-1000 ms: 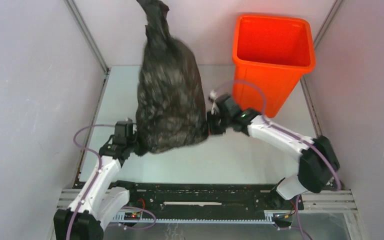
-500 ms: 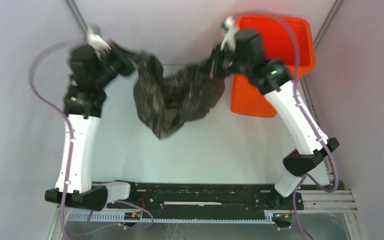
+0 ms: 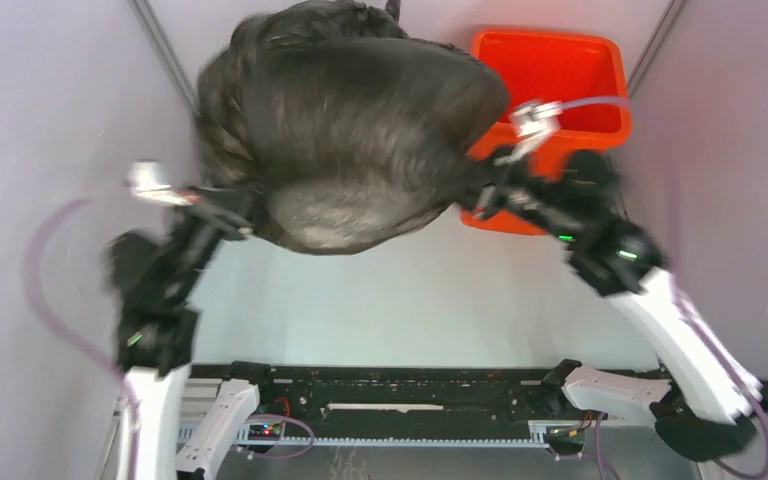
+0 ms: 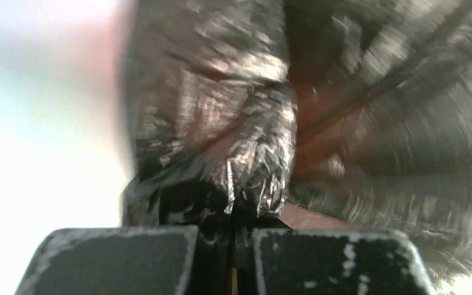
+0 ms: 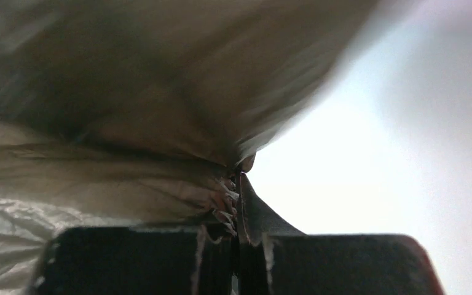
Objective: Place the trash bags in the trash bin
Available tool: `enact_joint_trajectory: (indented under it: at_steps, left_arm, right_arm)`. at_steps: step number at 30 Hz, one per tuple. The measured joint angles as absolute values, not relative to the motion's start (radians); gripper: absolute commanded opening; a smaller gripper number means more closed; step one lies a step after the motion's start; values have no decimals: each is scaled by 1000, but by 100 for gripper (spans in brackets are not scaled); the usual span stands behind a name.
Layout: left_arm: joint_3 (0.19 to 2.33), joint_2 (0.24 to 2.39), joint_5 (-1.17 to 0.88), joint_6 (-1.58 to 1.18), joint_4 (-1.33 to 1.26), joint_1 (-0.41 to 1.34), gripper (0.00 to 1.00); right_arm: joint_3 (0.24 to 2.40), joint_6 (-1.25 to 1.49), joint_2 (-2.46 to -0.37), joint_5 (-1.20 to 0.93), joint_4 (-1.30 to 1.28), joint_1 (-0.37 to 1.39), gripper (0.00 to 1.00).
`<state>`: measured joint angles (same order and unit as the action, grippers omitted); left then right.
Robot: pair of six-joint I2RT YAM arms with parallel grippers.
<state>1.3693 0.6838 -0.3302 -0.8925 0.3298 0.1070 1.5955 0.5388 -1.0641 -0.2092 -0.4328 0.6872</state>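
Note:
The black trash bag (image 3: 350, 120) is puffed up wide and held high in the air between both arms, at the back centre of the top view. My left gripper (image 3: 240, 208) is shut on its left edge; the left wrist view shows crinkled black film (image 4: 246, 153) pinched between the jaws. My right gripper (image 3: 480, 190) is shut on its right edge; the right wrist view shows stretched film (image 5: 129, 135) running into the closed jaws. The orange trash bin (image 3: 570, 70) stands at the back right, partly hidden by the bag and the right arm.
Grey enclosure walls (image 3: 50, 120) stand close on both sides and behind. The pale table top (image 3: 400, 290) lies below the bag. The black base rail (image 3: 400, 385) runs along the near edge.
The bag has ballooned from a sagging bundle into a wide puffed shape. Both grippers have come up, still holding its two edges; the frame is motion-blurred.

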Motion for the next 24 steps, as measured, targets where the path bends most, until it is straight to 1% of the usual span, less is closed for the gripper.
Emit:
enact_joint_trajectory:
  at_steps: [1, 3, 5, 6, 8, 9, 11, 12, 13, 15, 16, 18, 21, 22, 23, 24]
  left_arm:
    - [1200, 664, -324, -889, 345, 101, 0]
    - [891, 691, -322, -886, 398, 90, 0]
    - [643, 752, -316, -883, 488, 84, 0]
    - [540, 754, -311, -884, 574, 82, 0]
    - [465, 667, -310, -891, 733, 82, 0]
    - [471, 624, -312, -892, 744, 83, 0]
    - [561, 572, -310, -902, 741, 81, 0]
    - [620, 581, -310, -907, 728, 81, 0]
    - [725, 623, -315, -912, 719, 81, 0]
    - [934, 736, -326, -922, 682, 80, 0]
    - [1058, 799, -335, -929, 665, 80, 0]
    - [1376, 953, -363, -961, 605, 80, 0]
    - [1768, 1104, -382, -1002, 511, 79, 0]
    - [1874, 1129, -386, -1009, 472, 79, 0]
    - [1942, 1131, -386, -1012, 428, 78, 0]
    - [1960, 1110, -386, -1012, 403, 78, 0]
  right_arm:
    - [1498, 542, -1087, -212, -430, 687, 0]
    - [1331, 548, -1182, -222, -460, 689, 0]
    - [1185, 551, -1333, -223, -508, 701, 0]
    - [1138, 553, -1378, -219, -540, 706, 0]
    - [1038, 557, -1433, -210, -649, 734, 0]
    - [1028, 560, -1431, -211, -688, 741, 0]
    - [1075, 568, -1399, -221, -726, 743, 0]
    - [1131, 569, -1394, -226, -741, 736, 0]
    - [1216, 570, -1396, -230, -756, 723, 0]
    - [1471, 566, -1428, -233, -792, 694, 0]
    - [1639, 559, -1458, -230, -809, 684, 0]
    - [1975, 541, -1526, -217, -843, 670, 0]
    - [2497, 525, -1636, -187, -913, 666, 0]
    - [2582, 524, -1637, -181, -904, 664, 0]
    - [2599, 522, -1595, -174, -890, 661, 0]
    - [2567, 522, -1546, -170, -887, 660, 0]
